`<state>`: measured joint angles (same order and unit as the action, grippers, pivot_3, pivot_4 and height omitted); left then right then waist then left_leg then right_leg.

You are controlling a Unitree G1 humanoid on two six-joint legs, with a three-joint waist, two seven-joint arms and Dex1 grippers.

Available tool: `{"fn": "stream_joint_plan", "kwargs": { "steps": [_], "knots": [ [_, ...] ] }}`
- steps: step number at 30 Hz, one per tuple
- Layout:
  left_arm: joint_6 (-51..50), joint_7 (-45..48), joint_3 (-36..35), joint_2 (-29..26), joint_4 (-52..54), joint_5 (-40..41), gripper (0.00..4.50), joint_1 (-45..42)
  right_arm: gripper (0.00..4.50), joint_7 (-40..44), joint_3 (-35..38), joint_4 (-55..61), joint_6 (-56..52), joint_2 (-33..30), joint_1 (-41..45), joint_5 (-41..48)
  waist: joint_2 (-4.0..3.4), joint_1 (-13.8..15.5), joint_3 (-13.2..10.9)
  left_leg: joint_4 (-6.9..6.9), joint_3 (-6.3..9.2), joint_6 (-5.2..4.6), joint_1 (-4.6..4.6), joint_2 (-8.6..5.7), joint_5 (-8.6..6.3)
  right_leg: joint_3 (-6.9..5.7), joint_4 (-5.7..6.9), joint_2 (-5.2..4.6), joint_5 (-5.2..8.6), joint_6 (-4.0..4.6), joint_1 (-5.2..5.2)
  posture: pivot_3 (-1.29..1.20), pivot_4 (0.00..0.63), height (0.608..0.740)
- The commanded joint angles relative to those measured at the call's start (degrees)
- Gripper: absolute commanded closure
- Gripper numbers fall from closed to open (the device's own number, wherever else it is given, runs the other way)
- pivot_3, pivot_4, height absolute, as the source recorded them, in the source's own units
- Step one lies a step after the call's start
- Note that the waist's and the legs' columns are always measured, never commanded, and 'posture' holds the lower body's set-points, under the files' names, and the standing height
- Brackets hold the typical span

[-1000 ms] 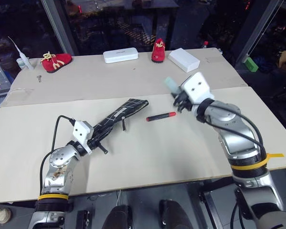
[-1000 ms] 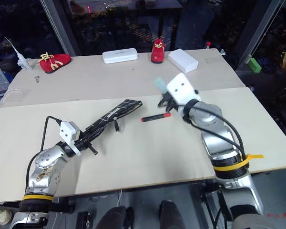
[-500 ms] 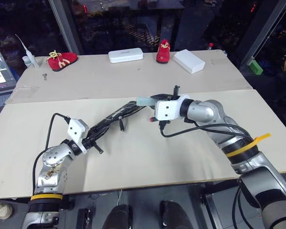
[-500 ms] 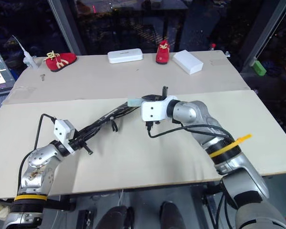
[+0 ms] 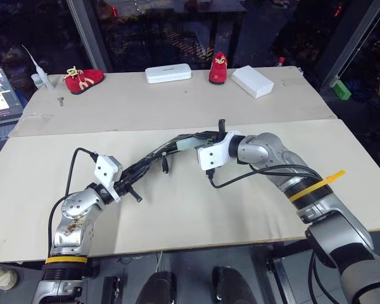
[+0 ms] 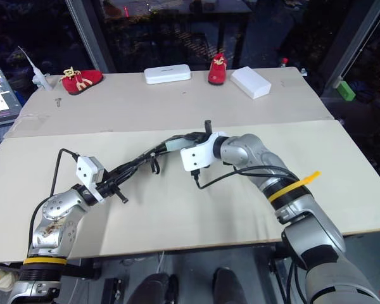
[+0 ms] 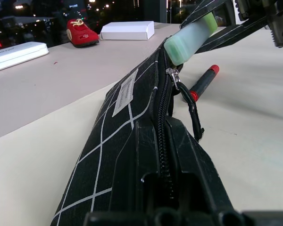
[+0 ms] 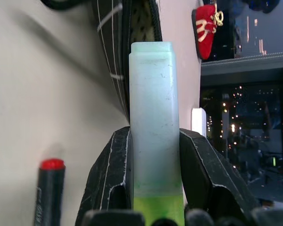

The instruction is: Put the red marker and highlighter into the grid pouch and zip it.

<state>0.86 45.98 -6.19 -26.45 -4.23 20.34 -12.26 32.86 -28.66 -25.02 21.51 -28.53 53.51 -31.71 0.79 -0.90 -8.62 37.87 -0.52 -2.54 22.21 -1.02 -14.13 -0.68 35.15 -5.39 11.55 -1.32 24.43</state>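
I am pinching the limp, floppy grid pouch (image 5: pixel 153 158) by its near end with my closed left tool (image 5: pixel 128 185) (soft fabric, so it sags). My right tool (image 8: pixel 155 155) is clamping the light, rigid, slick highlighter (image 8: pixel 153 113) mid-barrel at the pouch mouth; the red marker (image 7: pixel 203 84) is lying on the table (image 5: pixel 240 209) beside it.

arms: silver, blk cables | wrists: yellow bands | pincers: blk, white cam boxes
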Motion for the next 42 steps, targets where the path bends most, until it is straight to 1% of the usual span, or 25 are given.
{"fn": "stream_joint_plan", "kwargs": {
  "steps": [1, 6, 18, 22, 25, 30, 32, 33, 35, 36, 42],
  "knots": [
    [0.4, -0.2, -0.2, 0.1, 2.8, 0.4, 4.5, 0.0, 3.51, -1.9, 0.7, -2.2, 1.4, 0.6, 3.1, -1.5, 0.0, 0.0, 0.0, 0.0, 0.0, 0.0, 0.01, 0.0, 0.0, 0.0, 0.0, 0.0, 0.0, 0.0, 0.01, 0.0, 0.15, 0.74],
    [0.7, 0.1, -0.3, 0.1, 2.2, 0.5, 4.5, -0.1, 3.51, -2.6, -0.1, -5.6, 1.6, 2.0, 5.5, -3.6, 0.0, -0.1, 0.0, 0.0, -0.01, 0.0, 0.0, 0.0, 0.0, 0.0, 0.01, 0.0, -0.01, 0.01, 0.02, 0.0, 0.15, 0.74],
    [1.0, 1.3, -0.4, -0.1, 0.7, 0.5, 4.5, -1.0, 3.51, -6.7, -7.2, -8.6, 7.0, 7.7, 8.4, -12.4, -0.01, -0.2, 0.0, -0.01, 0.0, 0.01, 0.02, -0.02, 0.0, 0.01, 0.06, 0.0, -0.01, 0.01, 0.07, 0.0, 0.15, 0.74],
    [1.0, 1.4, -0.6, -0.1, 0.5, 0.4, 4.5, -1.1, 3.51, -7.3, -7.1, -9.6, 7.7, 10.4, 9.4, -11.8, -0.01, -0.2, 0.0, -0.01, 0.0, 0.01, 0.01, -0.01, 0.0, 0.0, 0.08, 0.01, -0.01, 0.01, 0.08, 0.0, 0.15, 0.74],
    [1.1, 1.4, -0.6, -0.2, 0.5, 0.4, 4.5, -1.1, 3.51, -5.7, -6.5, -9.2, 8.7, 12.4, 9.0, -9.5, -0.01, -0.3, 0.0, -0.01, 0.0, 0.01, 0.01, -0.01, 0.0, 0.0, 0.08, 0.02, -0.01, 0.01, 0.08, 0.0, 0.15, 0.74],
    [1.1, 1.4, -0.6, -0.1, 0.6, 0.4, 4.5, -0.9, 3.51, -3.0, -5.4, -9.5, 9.4, 12.6, 8.1, -6.1, -0.02, -0.3, 0.0, -0.01, 0.01, 0.01, 0.01, -0.01, 0.0, -0.01, 0.08, 0.01, -0.01, 0.02, 0.08, 0.0, 0.15, 0.74],
    [1.2, 1.4, -0.7, -0.1, 0.6, 0.3, 4.5, -0.8, 2.51, -2.1, -4.0, -10.3, 8.3, 12.3, 8.3, -4.5, -0.02, -0.3, 0.0, -0.01, 0.01, 0.01, 0.01, -0.01, 0.0, -0.01, 0.08, 0.01, -0.01, 0.01, 0.08, 0.0, 0.15, 0.74],
    [1.2, 1.4, -0.7, -0.1, 0.6, 0.3, 4.5, -0.7, 2.32, -3.5, -3.6, -11.5, 8.2, 11.8, 9.3, -5.1, -0.02, -0.3, 0.0, -0.01, 0.01, 0.01, 0.01, -0.01, 0.0, -0.01, 0.09, 0.01, -0.01, 0.01, 0.08, 0.0, 0.15, 0.74],
    [1.3, 1.4, -0.7, 0.0, 0.5, 0.3, 4.5, -0.7, 1.73, -5.6, -3.1, -13.8, 8.3, 11.0, 11.0, -5.8, -0.02, -0.3, 0.0, -0.01, 0.01, 0.01, 0.0, -0.01, 0.0, 0.0, 0.1, 0.01, -0.01, 0.02, 0.08, 0.0, 0.15, 0.74],
    [1.4, 1.4, -0.7, 0.1, 0.5, 0.3, 4.5, -0.6, 1.57, -5.3, -2.6, -15.0, 9.2, 10.0, 12.0, -5.2, -0.03, -0.3, 0.0, -0.01, 0.01, 0.02, 0.0, -0.01, 0.0, 0.0, 0.1, 0.01, -0.01, 0.02, 0.08, 0.0, 0.15, 0.74],
    [1.8, 1.5, -0.7, 0.2, -0.2, 0.2, 4.5, -0.9, 1.57, -1.6, 1.2, -19.5, 12.3, 6.3, 14.3, 1.3, -0.03, -0.2, 0.0, -0.02, 0.02, 0.03, 0.02, -0.01, 0.0, -0.01, 0.08, 0.0, -0.01, 0.03, 0.09, 0.0, 0.15, 0.74]
  ]
}}
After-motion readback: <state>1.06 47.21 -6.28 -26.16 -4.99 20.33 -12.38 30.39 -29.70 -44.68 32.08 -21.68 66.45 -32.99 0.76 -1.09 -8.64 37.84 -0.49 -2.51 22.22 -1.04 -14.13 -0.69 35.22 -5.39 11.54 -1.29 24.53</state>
